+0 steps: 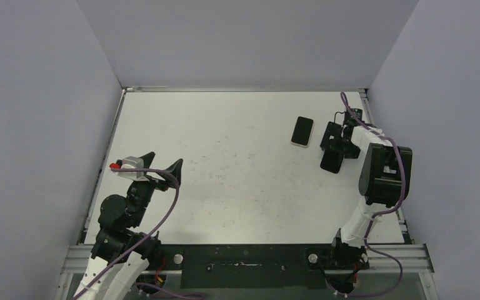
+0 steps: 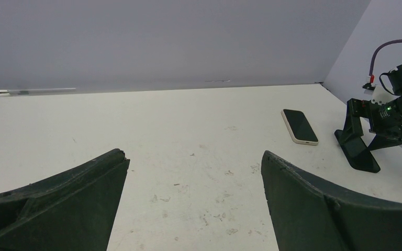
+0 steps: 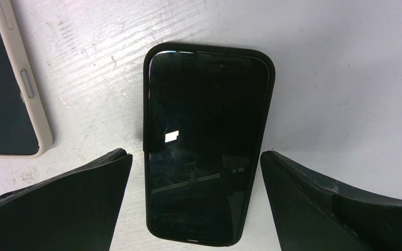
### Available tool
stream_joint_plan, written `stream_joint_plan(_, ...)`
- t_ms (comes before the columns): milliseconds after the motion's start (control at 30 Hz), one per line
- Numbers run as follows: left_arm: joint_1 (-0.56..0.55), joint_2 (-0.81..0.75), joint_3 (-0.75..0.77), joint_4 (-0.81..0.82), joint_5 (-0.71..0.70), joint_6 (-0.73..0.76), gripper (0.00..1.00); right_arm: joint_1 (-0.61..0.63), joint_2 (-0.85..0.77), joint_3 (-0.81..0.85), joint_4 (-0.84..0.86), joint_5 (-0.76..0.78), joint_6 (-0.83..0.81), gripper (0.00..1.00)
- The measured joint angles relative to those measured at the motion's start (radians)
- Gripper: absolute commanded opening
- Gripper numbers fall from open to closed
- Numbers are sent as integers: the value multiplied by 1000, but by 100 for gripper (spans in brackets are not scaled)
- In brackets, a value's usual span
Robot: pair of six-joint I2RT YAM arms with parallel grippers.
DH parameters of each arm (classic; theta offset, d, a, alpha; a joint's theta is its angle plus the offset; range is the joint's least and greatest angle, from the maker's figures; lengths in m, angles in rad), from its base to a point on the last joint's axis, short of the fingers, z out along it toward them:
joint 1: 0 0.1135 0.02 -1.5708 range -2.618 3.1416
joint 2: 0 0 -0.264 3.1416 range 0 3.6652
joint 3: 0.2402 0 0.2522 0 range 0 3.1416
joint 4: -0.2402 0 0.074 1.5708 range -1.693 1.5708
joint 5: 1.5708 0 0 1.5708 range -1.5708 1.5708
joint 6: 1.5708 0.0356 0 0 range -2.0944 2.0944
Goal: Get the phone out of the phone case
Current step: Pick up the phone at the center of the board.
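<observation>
Finds right gripper (image 3: 193, 157) spread wide above black-cased phone (image 3: 207, 146) (screen up). Finds left gripper (image 2: 192, 155) spread too, empty, well apart.

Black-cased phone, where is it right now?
Top view: the black-cased phone lies flat on the right side of the white table, beneath the open right gripper, with the beige-cased phone just to its left.

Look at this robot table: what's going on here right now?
The right pincer, open, straddles a black-cased phone lying flat on the table; nothing is gripped, and the phone sits in its case. A second phone in a beige case lies just beside it. The left pincer, also open, hangs over the table's other side, holding nothing.
</observation>
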Motion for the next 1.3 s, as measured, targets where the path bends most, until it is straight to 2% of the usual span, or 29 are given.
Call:
stream_joint_plan(333, -1, 0, 0, 0, 3, 0, 97, 1, 29, 0, -2, 40, -3, 100)
stream_joint_plan(467, -1, 0, 0, 0, 5, 0, 97, 8, 29, 0, -1, 38, -3, 96)
stream_joint_plan(633, -1, 22, 2, -1, 26, -2, 97, 26, 27, -12, 20, 39, -4, 81)
stream_joint_plan(733, -3, 68, 12, -5, 42, -14, 97, 39, 12, -36, 46, 39, -5, 67)
stream_joint_plan(1000, -4, 295, 109, -84, 97, -100, 97, 126, -55, -120, 71, 15, 10, 42)
stream_joint_plan(1133, -4, 385, 119, -107, 175, -151, 97, 200, -103, -171, 67, -24, 24, 36)
stream_joint_plan(1300, -4, 415, 119, -109, 269, -215, 96, 286, -181, -238, 56, -82, 49, 33)
